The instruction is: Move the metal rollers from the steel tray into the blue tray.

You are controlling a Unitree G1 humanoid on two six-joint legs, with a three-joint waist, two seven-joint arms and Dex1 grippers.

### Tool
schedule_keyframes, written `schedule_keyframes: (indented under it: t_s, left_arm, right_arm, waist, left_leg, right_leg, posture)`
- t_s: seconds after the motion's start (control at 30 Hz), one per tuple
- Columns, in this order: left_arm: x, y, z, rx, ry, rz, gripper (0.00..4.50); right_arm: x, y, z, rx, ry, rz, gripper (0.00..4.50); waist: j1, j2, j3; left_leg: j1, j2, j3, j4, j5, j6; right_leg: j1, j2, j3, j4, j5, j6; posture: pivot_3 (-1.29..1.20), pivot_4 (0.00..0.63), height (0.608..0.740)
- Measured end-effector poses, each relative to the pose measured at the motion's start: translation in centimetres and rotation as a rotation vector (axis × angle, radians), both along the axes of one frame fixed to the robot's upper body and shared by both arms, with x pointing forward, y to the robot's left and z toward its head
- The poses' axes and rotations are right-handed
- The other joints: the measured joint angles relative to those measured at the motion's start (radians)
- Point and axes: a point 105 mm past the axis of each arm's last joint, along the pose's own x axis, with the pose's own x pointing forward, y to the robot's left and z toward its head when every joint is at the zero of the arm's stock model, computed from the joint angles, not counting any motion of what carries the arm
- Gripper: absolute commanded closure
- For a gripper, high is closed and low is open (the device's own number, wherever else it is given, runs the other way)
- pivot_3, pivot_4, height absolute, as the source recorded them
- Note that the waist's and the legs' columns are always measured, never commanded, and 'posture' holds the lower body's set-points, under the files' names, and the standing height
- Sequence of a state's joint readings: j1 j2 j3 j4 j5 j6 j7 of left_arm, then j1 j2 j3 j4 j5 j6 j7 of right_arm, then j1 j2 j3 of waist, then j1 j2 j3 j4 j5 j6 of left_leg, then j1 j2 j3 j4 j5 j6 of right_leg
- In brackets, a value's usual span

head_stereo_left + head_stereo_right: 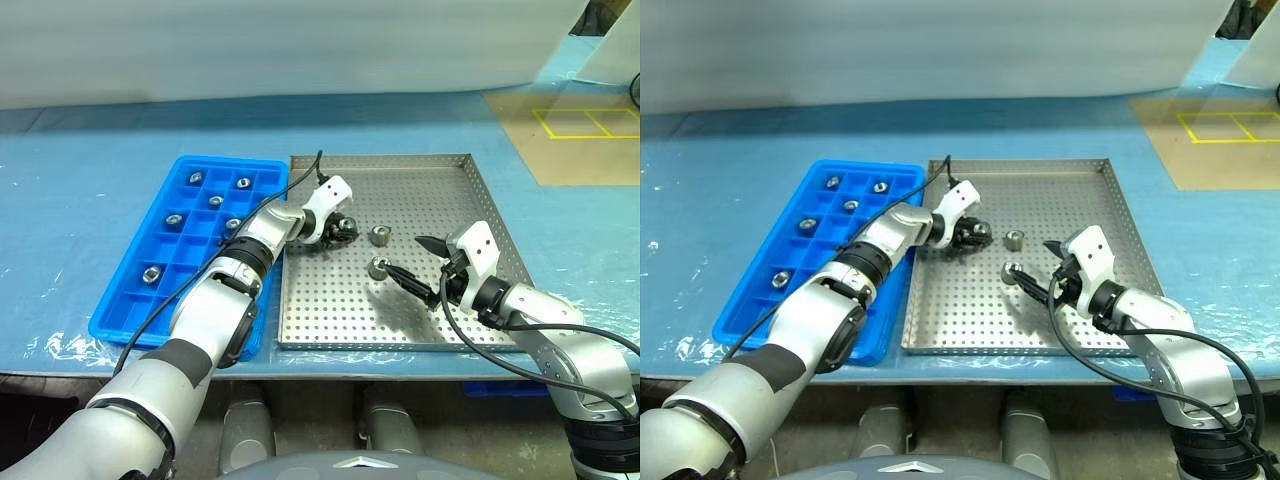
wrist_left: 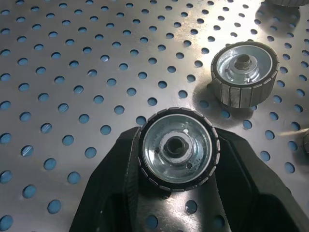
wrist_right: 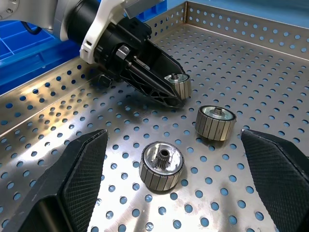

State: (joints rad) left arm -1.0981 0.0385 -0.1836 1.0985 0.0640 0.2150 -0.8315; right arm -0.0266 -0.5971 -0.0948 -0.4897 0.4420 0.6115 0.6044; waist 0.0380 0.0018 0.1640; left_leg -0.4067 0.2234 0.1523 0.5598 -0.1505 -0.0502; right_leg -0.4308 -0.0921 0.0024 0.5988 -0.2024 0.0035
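The left gripper is clenched on one metal roller on the steel tray, at 9 o'clock of tray centre. Two free rollers lie near centre. The right gripper stands released at 4 o'clock. The blue tray holds six rollers.

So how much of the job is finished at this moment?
Six metal rollers lie in the blue tray. The left gripper is closed around a seventh roller on the steel tray. Two loose rollers remain there; the right gripper hovers open.
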Motion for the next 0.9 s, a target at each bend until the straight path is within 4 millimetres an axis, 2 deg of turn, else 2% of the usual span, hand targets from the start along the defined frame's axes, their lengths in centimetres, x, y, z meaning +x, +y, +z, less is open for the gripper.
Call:
schedule_keyframes:
  t_s: [0.17,0.3,0.4,0.63,0.9]
  left_arm:
    - [0.3,0.4,0.7,-0.001,-0.024,0.004,2.69]
    - [0.8,0.8,3.5,-0.056,-0.088,0.021,2.69]
    - [0.7,1.9,5.4,-0.094,-0.140,0.056,2.69]
    - [-1.5,5.4,5.2,-0.087,-0.174,0.199,2.69]
    - [-5.0,9.2,6.6,-0.091,-0.250,0.413,2.69]
  right_arm:
    - [0.1,0.3,0.3,0.003,-0.009,0.009,0.00]
    - [0.5,1.0,0.7,0.007,-0.024,0.047,0.00]
    - [1.0,1.6,0.8,0.012,-0.022,0.084,0.00]
    - [2.5,3.4,0.8,0.022,-0.009,0.198,0.00]
    - [4.2,5.8,0.7,0.023,0.007,0.350,0.00]
  waist:
    - [0.001,0.000,0.000]
    - [0.003,0.000,0.000]
    - [0.003,0.000,0.000]
    - [0.013,0.001,0.001]
    - [0.045,0.001,0.001]
  left_leg:
    - [0.000,0.000,0.000,0.000,0.000,0.000]
    - [0.000,0.000,0.000,-0.001,0.000,0.000]
    - [0.000,0.000,0.000,-0.002,0.000,0.000]
    - [-0.001,0.001,0.000,-0.004,0.001,-0.001]
    - [-0.002,0.002,-0.001,-0.004,0.001,-0.002]
  right_leg:
    - [0.000,0.000,0.000,0.000,0.000,0.000]
    - [0.000,0.000,0.000,0.000,0.000,0.000]
    - [0.000,0.000,0.000,0.000,0.000,0.000]
    - [-0.002,0.000,-0.001,0.000,0.000,-0.001]
    - [-0.003,-0.001,-0.004,0.001,0.000,-0.001]
  posture:
    - [-0.25,0.150,0.740]
    - [-0.19,0.150,0.740]
    - [-0.13,0.150,0.740]
    - [0.04,0.150,0.740]
    - [0.21,0.150,0.740]
